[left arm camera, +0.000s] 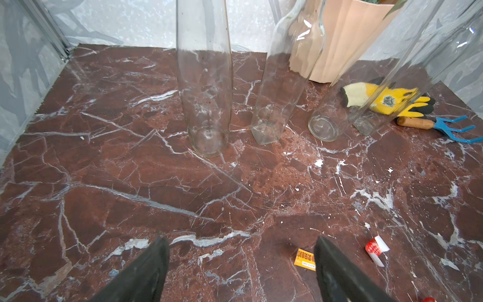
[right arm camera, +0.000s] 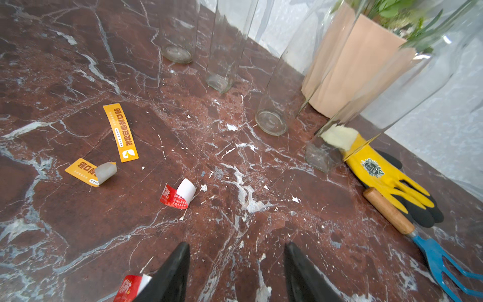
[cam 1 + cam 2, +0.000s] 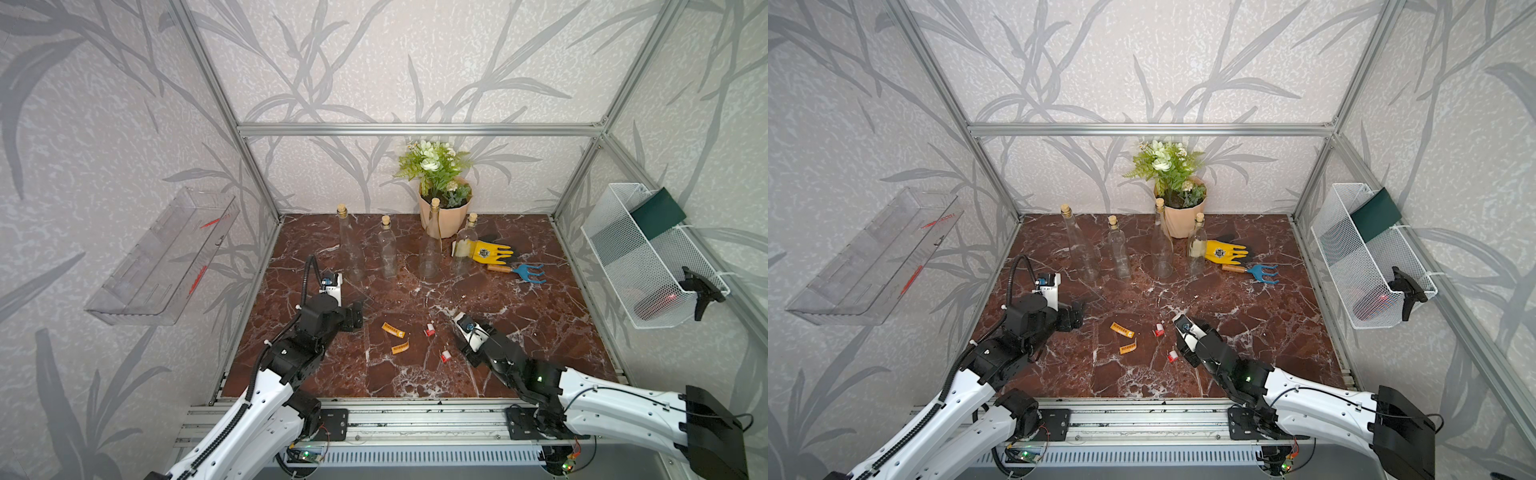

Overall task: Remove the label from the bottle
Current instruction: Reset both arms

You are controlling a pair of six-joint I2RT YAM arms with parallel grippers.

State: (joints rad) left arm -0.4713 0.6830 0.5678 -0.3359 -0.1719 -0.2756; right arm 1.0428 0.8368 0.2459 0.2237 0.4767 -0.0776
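Observation:
Several clear corked bottles (image 3: pixel 347 245) stand in a row at the back of the marble table, and I see no label on their glass. Peeled labels lie loose in the middle: two orange strips (image 3: pixel 392 329) (image 2: pixel 120 132) and two curled red-and-white ones (image 3: pixel 429 331) (image 2: pixel 177 194). My left gripper (image 3: pixel 357 318) (image 1: pixel 240 241) hovers open and empty, left of the orange strips. My right gripper (image 3: pixel 459 345) (image 2: pixel 235 245) is open over bare marble with nothing between its fingers. A red label (image 2: pixel 130 287) lies just outside one finger.
Behind the bottles stands a potted plant (image 3: pixel 440 216). A yellow work glove (image 3: pixel 490 251) and a blue hand rake (image 3: pixel 519 272) lie at the back right. A white wire basket (image 3: pixel 648 257) hangs on the right wall and a clear tray (image 3: pixel 162 266) on the left.

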